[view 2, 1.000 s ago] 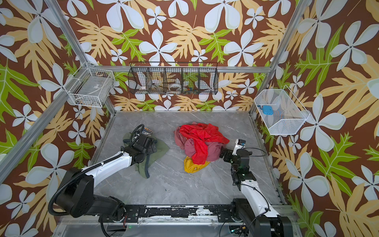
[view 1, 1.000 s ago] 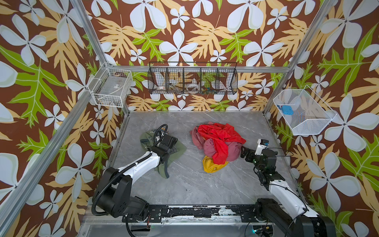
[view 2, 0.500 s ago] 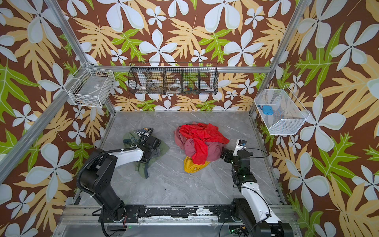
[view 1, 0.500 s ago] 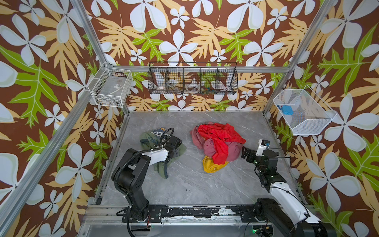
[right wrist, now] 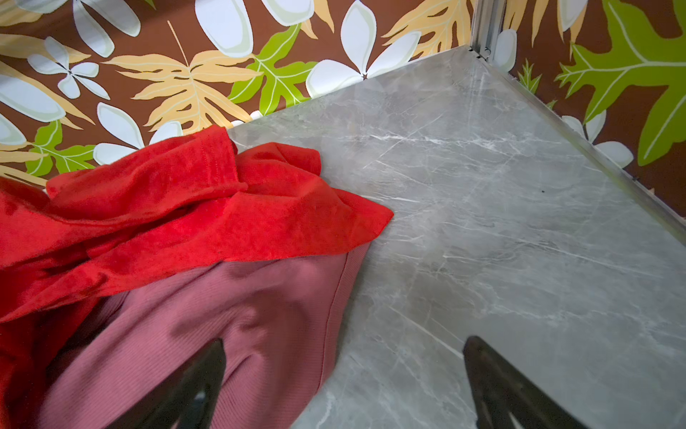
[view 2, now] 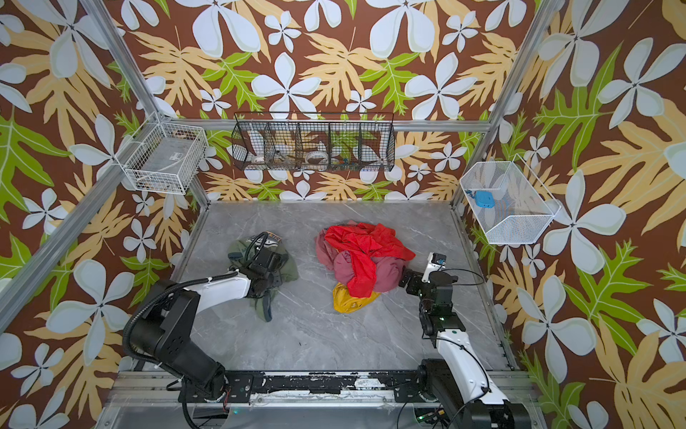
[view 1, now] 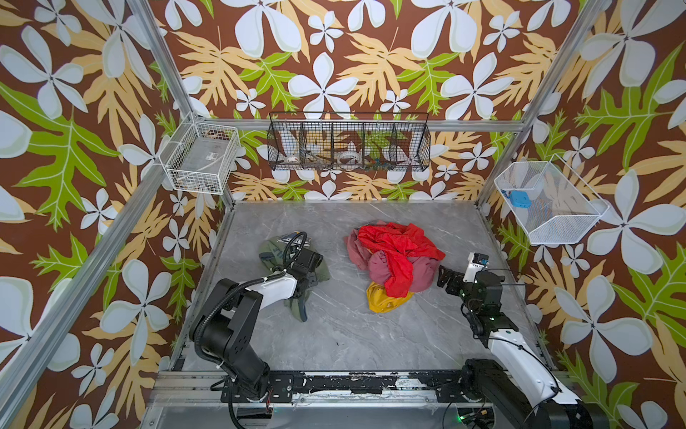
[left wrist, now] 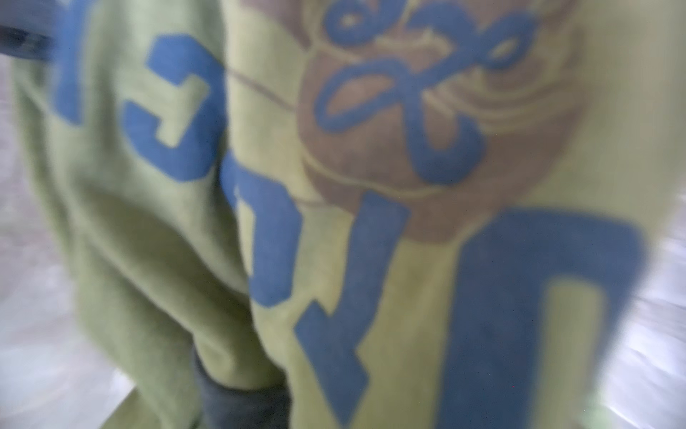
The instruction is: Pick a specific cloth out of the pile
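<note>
The cloth [view 1: 269,250] [view 2: 237,250] is olive green with big blue letters and lies crumpled on the table, left of the pile. It fills the left wrist view [left wrist: 148,241]. My left gripper [view 1: 310,265] [view 2: 269,269] sits down on its right part. Its fingers are buried in the fabric, and whether a fold is pinched cannot be seen. The pile [view 1: 393,256] [view 2: 362,252] [right wrist: 185,208] is red, pink-maroon and yellow. My right gripper [view 1: 447,280] [view 2: 408,282] [right wrist: 343,345] stands open at the pile's right edge, with one finger over the pink-maroon fabric and nothing held.
The grey marble table [view 1: 352,334] is walled on three sides. A black wire basket [view 1: 349,146] hangs on the back wall. White wire baskets hang at the left [view 1: 202,158] and right [view 1: 545,202]. A metal rail [view 1: 352,382] runs along the front.
My left arm has folded its elbow up and back while its wrist stayed over the olive cloth, and its gripper has closed. The right arm has barely moved.
</note>
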Robot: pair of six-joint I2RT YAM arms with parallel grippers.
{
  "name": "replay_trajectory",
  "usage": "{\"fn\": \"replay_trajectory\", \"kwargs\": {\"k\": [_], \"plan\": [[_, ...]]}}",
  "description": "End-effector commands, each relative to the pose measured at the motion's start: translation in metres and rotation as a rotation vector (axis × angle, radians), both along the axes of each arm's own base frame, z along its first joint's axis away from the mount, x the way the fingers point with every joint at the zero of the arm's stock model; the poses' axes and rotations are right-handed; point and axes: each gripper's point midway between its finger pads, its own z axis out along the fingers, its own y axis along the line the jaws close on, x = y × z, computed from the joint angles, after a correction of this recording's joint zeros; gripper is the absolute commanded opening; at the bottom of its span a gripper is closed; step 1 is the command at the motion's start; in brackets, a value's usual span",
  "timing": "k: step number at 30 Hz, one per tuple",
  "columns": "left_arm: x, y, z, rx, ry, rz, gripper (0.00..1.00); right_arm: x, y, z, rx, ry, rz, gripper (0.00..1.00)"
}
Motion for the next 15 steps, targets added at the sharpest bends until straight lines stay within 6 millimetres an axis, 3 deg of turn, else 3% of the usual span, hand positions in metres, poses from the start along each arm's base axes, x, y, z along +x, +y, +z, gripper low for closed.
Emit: {"fn": "replay_trajectory", "kwargs": {"k": [1, 10, 15], "plan": [[0.008, 0.000, 0.031, 0.013, -0.065, -0.028, 0.00, 0.003, 0.001, 0.008, 0.005, -0.026, 0.005, 0.99], [0.013, 0.020, 0.137, 0.072, -0.300, 0.000, 0.00, 0.008, 0.003, 0.013, 0.021, -0.037, 0.011, 0.99], [0.007, 0.031, 0.184, 0.097, -0.396, 0.019, 0.00, 0.012, 0.006, 0.012, 0.043, -0.041, 0.022, 0.99]]}}
